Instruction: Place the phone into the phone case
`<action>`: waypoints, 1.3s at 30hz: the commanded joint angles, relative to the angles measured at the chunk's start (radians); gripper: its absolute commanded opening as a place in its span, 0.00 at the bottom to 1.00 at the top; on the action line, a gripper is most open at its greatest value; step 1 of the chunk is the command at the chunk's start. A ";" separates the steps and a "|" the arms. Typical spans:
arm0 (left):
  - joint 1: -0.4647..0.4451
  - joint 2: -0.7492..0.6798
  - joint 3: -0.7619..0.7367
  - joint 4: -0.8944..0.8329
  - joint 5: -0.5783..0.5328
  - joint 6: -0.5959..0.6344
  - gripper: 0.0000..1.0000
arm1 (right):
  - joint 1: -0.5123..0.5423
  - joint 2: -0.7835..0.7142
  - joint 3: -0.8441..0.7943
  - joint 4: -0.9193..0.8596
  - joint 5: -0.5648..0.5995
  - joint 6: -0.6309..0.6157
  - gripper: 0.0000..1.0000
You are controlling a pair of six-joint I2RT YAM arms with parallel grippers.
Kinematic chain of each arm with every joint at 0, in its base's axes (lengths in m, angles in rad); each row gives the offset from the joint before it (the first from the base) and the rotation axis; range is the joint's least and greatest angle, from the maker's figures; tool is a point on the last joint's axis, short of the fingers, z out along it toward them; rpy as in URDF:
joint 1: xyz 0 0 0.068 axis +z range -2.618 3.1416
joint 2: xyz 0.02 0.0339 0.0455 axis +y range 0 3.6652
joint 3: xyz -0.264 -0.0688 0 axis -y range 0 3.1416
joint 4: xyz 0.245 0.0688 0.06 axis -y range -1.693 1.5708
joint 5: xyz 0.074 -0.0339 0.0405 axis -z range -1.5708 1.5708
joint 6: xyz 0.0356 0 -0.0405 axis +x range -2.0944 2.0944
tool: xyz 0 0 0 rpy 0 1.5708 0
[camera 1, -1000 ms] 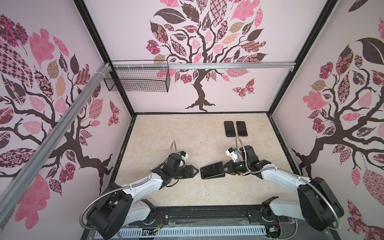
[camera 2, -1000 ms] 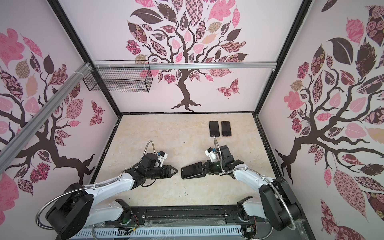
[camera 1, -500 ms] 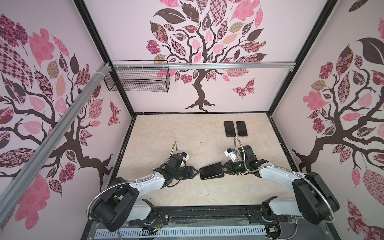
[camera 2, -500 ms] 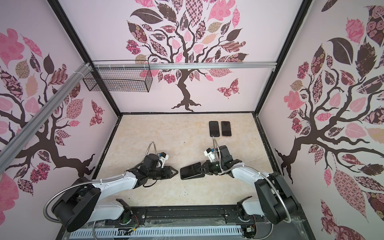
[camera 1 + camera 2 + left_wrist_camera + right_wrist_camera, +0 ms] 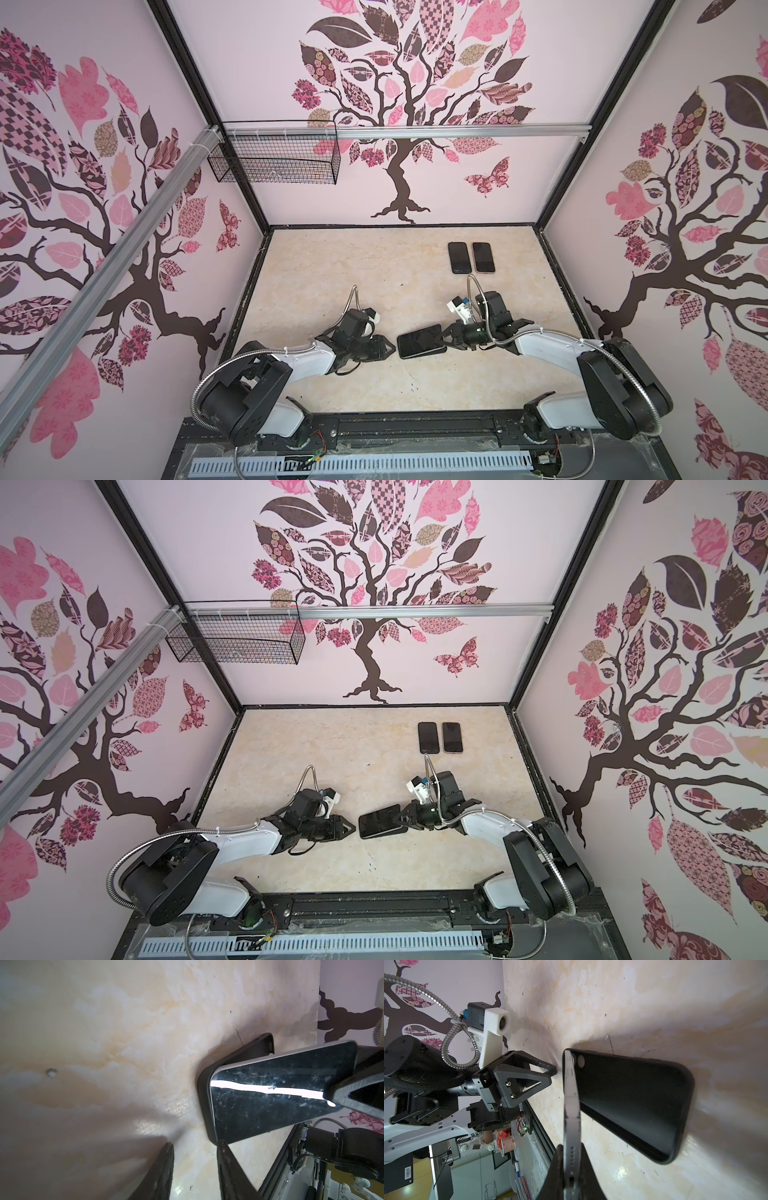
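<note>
Black phone (image 5: 419,340): tilted, one end seated in the case, other end raised.
Phone case (image 5: 633,1101): flat on table (image 5: 332,270), front centre.
Right tool (image 5: 444,337): clamped on the phone's raised end.
Left tool (image 5: 195,1145): partly open, empty, just beside the case.
Spare phones (image 5: 459,257): two, side by side, far back.

Extended low from the near left with the left gripper (image 5: 390,347), fingers (image 5: 164,1167) a little apart, gripping nothing. Extended from the near right with the right gripper (image 5: 444,337), clamped on the phone (image 5: 420,340).
</note>
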 commanded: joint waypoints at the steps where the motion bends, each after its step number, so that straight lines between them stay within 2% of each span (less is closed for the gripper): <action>1: -0.002 0.022 0.014 0.016 -0.004 0.015 0.34 | 0.011 0.029 -0.008 0.018 0.005 -0.002 0.02; 8: -0.002 0.044 0.046 0.019 -0.009 0.029 0.29 | 0.026 0.057 -0.008 0.044 0.004 0.008 0.02; 17: -0.002 0.151 0.122 0.024 0.032 0.045 0.14 | 0.047 0.095 -0.008 0.077 0.001 0.025 0.05; 26: -0.002 0.111 0.116 0.025 0.017 0.051 0.13 | 0.091 0.131 0.015 0.086 0.007 0.025 0.04; 39: -0.001 0.009 0.062 -0.015 -0.031 0.047 0.12 | 0.137 0.152 0.020 0.173 -0.011 0.096 0.04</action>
